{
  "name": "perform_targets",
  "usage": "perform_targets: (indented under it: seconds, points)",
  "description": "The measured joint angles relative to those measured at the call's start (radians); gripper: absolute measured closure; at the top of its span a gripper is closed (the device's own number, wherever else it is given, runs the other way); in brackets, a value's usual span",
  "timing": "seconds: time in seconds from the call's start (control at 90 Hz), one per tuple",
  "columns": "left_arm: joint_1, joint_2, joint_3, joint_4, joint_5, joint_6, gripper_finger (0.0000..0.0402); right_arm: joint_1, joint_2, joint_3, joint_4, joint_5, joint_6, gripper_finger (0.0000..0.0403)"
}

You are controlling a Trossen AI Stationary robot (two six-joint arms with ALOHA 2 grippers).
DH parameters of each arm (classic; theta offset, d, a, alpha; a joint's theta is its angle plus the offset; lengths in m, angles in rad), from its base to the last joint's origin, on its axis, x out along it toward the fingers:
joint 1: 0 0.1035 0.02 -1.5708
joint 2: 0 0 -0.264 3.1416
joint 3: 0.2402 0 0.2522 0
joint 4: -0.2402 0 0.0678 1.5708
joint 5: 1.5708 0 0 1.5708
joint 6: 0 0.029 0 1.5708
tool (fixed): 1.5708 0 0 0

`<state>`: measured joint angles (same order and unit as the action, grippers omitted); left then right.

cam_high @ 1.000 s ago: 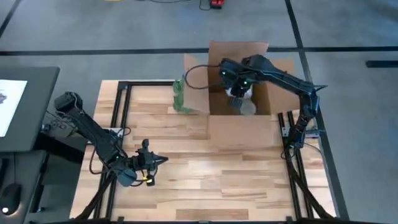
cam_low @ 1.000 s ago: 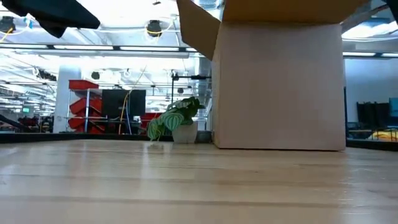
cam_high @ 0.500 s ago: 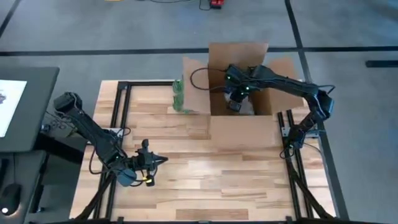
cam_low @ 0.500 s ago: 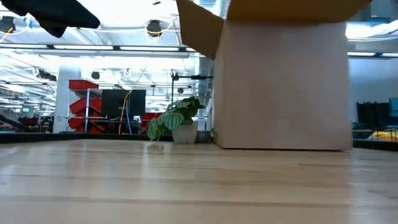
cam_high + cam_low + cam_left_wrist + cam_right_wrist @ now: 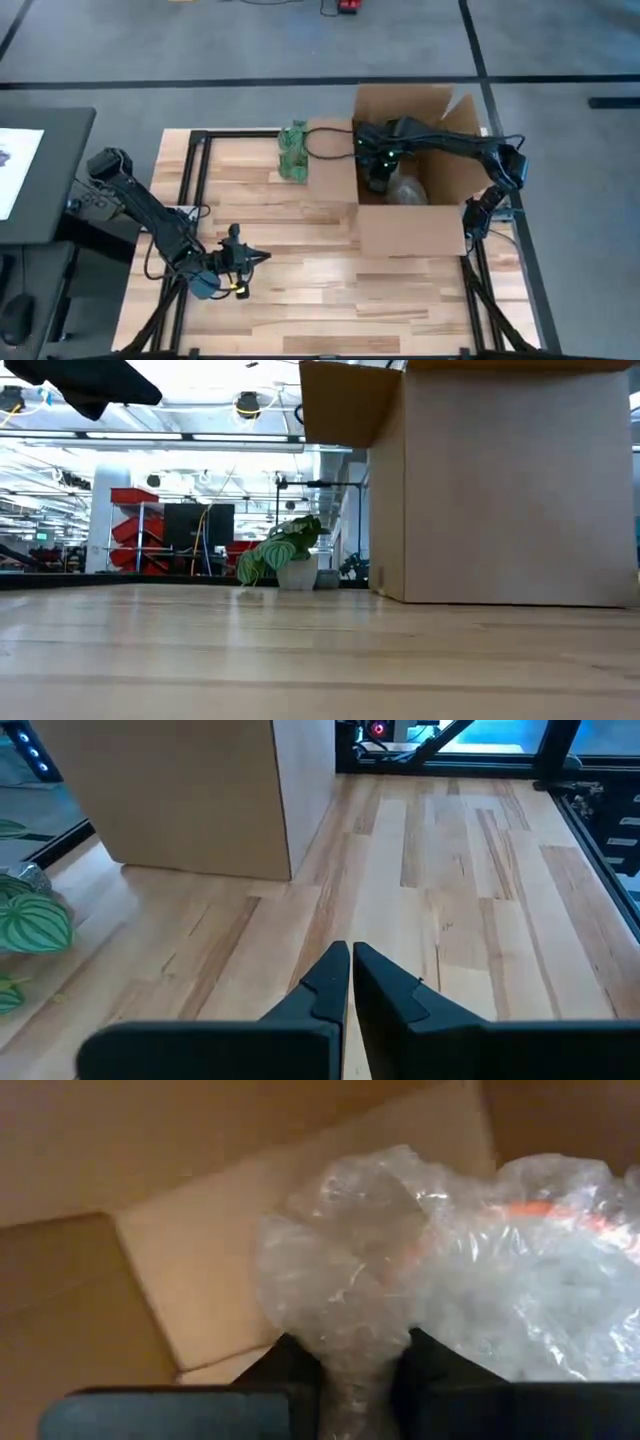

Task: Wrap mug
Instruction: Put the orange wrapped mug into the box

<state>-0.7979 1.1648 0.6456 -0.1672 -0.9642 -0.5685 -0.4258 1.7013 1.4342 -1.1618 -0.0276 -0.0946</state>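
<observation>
A clear bubble wrap bundle (image 5: 440, 1270) with an orange streak inside lies on the floor of the open cardboard box (image 5: 410, 228) at the table's far right. The mug is hidden; I see only wrap. My right gripper (image 5: 381, 180) reaches down into the box, shut on the bundle (image 5: 405, 188). My left gripper (image 5: 262, 257) waits shut above the table near its front left, holding nothing. My right gripper pinches a gathered, bunched end of the bubble wrap (image 5: 358, 1342) between its two fingers, in several crumpled layers. The fingers (image 5: 290, 1365) come from above into the box. The rest of the bundle rests on the box floor beyond them.
A small potted plant with green striped leaves (image 5: 293, 150) stands just left of the box, by the table's far edge. The box's raised flaps (image 5: 345, 405) stand around my right arm. Bare wooden table (image 5: 470, 890) stretches between my left gripper and the box.
The box has slid toward the table's right edge and a little toward its near edge, and its flaps have shifted. My right gripper has gone a little toward the near edge and deeper into the box, moving with it.
</observation>
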Motion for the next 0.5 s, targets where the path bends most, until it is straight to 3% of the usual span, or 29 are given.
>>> perform_targets:
  seconds: [0.278,0.5]
  points:
    - [0.000,0.000,0.000,0.001,0.000,-0.001,0.0402,0.014,0.085,0.005,0.058,-0.054,0.006,0.0350]
    - [0.000,0.000,0.000,-0.002,0.013,-0.003,0.0402,0.025,0.110,0.004,0.077,-0.057,0.010,0.0282]
